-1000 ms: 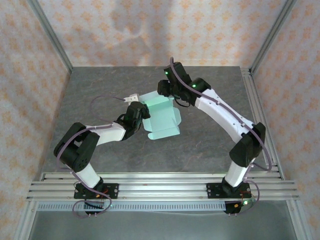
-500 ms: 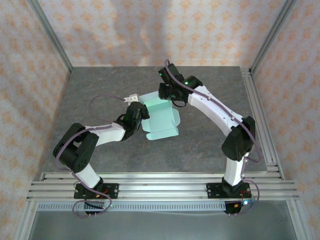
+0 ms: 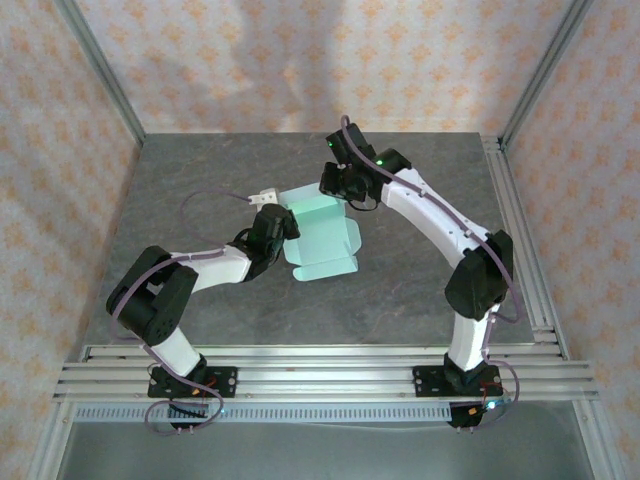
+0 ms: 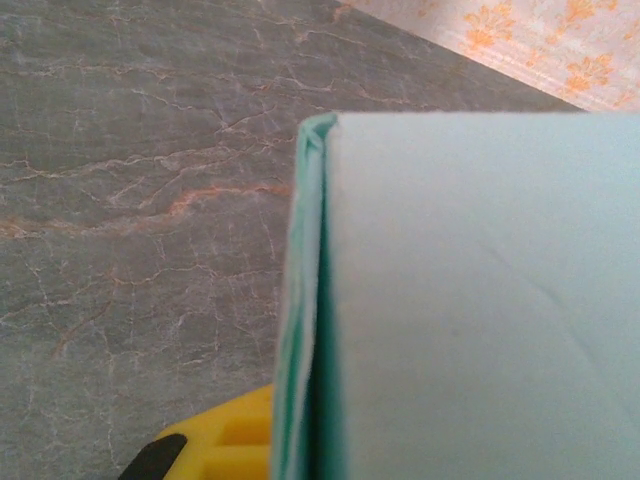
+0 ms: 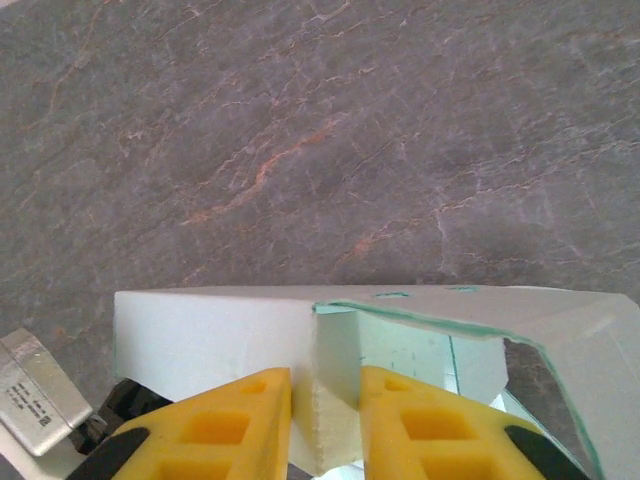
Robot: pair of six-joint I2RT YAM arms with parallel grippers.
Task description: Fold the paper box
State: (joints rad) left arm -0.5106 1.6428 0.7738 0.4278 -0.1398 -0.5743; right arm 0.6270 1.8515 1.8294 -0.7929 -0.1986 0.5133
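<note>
The paper box (image 3: 322, 240) is pale mint card, partly folded, lying mid-table with flaps out on its right and near sides. My left gripper (image 3: 284, 228) is shut on its left edge. In the left wrist view the card (image 4: 480, 300) stands edge-on beside one yellow finger (image 4: 215, 445), and the other finger is hidden behind it. My right gripper (image 3: 341, 196) sits at the box's far edge. In the right wrist view its yellow fingers (image 5: 225, 425) are closing in on both sides of an upright flap (image 5: 335, 400) of the box (image 5: 210, 330).
A small white block (image 3: 265, 197) on the left wrist's cable sits just left of the box, also seen as a white block (image 5: 35, 395) in the right wrist view. Grey stone-pattern tabletop (image 3: 200, 170) lies all around. Metal rails (image 3: 320, 365) run along the near edge.
The right gripper's fingers have closed in on the flap at the box's far edge, and the right arm's elbow has swung left. The left gripper has held still on the box.
</note>
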